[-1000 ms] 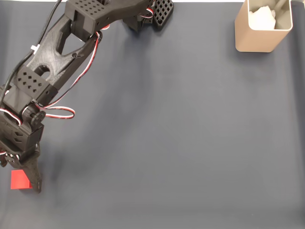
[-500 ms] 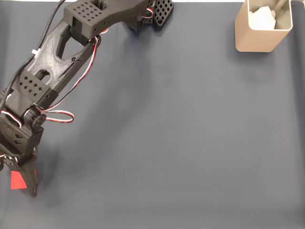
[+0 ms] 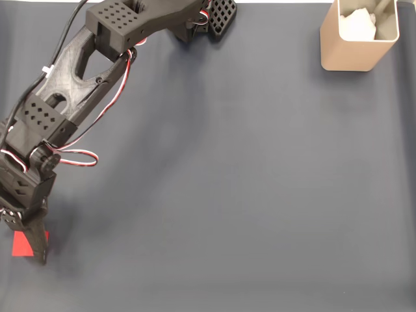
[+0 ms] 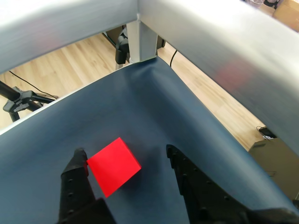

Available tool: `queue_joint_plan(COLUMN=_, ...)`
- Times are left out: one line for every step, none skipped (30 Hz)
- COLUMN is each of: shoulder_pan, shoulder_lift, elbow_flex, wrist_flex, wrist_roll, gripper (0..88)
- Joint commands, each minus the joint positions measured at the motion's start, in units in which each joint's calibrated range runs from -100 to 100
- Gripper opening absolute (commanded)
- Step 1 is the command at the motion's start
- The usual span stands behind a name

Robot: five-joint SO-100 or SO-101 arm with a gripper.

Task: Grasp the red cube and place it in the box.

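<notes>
The black two-finger gripper [image 4: 126, 156] stands with its jaws apart and the small, matte, bright red cube [image 4: 113, 166] between them on the dark blue-grey table cover [image 4: 140, 107]. In the wrist view the cube lies against the left finger [image 4: 77, 179], touching or nearly touching it, while the right finger [image 4: 184, 175] stands well clear, so the fingers bracket the cube unevenly. The cube also sits turned at an angle to the fingers (a corner, not a flat face, points toward the open side), which I judge could make it twist or skid as the jaws come together.

In the fixed view the black printed arm [image 3: 71, 97] reaches far down to the lower left corner of the cover, and the red cube [image 3: 21, 244] shows just at the left of the gripper [image 3: 32, 240], partly hidden by it. The cube rests on the surface, not lifted.

The tall beige box with rounded corners [image 3: 354, 49] stands at the upper right, well apart from the cube, with something pale and crumpled [image 3: 359, 25] inside it. The low, stretched pose suits closing on the cube; the carry across the whole cover is not yet begun.
</notes>
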Motion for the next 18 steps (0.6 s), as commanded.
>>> queue_joint_plan(shoulder_pan=0.89, shoulder_lift=-1.04, elbow_flex=-2.54, wrist_flex=-0.65, wrist_roll=1.37, gripper=38.3)
queue_joint_plan(shoulder_pan=0.96, shoulder_lift=-1.21, elbow_flex=-2.44, wrist_flex=-0.57, wrist_roll=1.51, gripper=38.3)
queue_joint_plan(shoulder_pan=1.03, shoulder_lift=-1.30, elbow_flex=-2.17, wrist_flex=-0.57, wrist_roll=1.71, gripper=38.3)
queue_joint_plan(shoulder_pan=1.10, shoulder_lift=-1.38, elbow_flex=-2.08, wrist_flex=-0.57, wrist_roll=1.86, gripper=38.3)
queue_joint_plan(shoulder_pan=1.17, shoulder_lift=-1.47, elbow_flex=-2.08, wrist_flex=-0.57, wrist_roll=1.95, gripper=38.2)
queue_joint_plan(shoulder_pan=1.24, shoulder_lift=-1.47, elbow_flex=-2.08, wrist_flex=-0.57, wrist_roll=2.10, gripper=38.2)
queue_joint_plan(shoulder_pan=1.39, shoulder_lift=-1.47, elbow_flex=-2.08, wrist_flex=-0.65, wrist_roll=2.20, gripper=38.2)
queue_joint_plan(shoulder_pan=1.53, shoulder_lift=-1.47, elbow_flex=-2.08, wrist_flex=-0.73, wrist_roll=2.25, gripper=38.2)
queue_joint_plan(shoulder_pan=1.67, shoulder_lift=-1.47, elbow_flex=-2.26, wrist_flex=-0.81, wrist_roll=2.30, gripper=38.2)
queue_joint_plan(shoulder_pan=1.81, shoulder_lift=-1.47, elbow_flex=-2.44, wrist_flex=-0.81, wrist_roll=2.34, gripper=38.1)
queue_joint_plan(shoulder_pan=1.95, shoulder_lift=-1.47, elbow_flex=-2.54, wrist_flex=-0.81, wrist_roll=2.34, gripper=38.1)
queue_joint_plan(shoulder_pan=2.10, shoulder_lift=-1.47, elbow_flex=-2.54, wrist_flex=-0.89, wrist_roll=2.39, gripper=38.1)
queue_joint_plan(shoulder_pan=2.24, shoulder_lift=-1.47, elbow_flex=-2.63, wrist_flex=-0.98, wrist_roll=2.39, gripper=38.0)
queue_joint_plan(shoulder_pan=2.45, shoulder_lift=-1.38, elbow_flex=-2.72, wrist_flex=-0.98, wrist_roll=2.39, gripper=38.0)
queue_joint_plan(shoulder_pan=2.59, shoulder_lift=-1.38, elbow_flex=-2.72, wrist_flex=-0.98, wrist_roll=2.44, gripper=38.0)
queue_joint_plan(shoulder_pan=2.73, shoulder_lift=-1.38, elbow_flex=-2.90, wrist_flex=-0.98, wrist_roll=2.44, gripper=38.0)
queue_joint_plan(shoulder_pan=2.95, shoulder_lift=-1.30, elbow_flex=-3.08, wrist_flex=-0.98, wrist_roll=2.54, gripper=38.0)
queue_joint_plan(shoulder_pan=3.09, shoulder_lift=-1.30, elbow_flex=-3.17, wrist_flex=-0.98, wrist_roll=2.59, gripper=38.0)
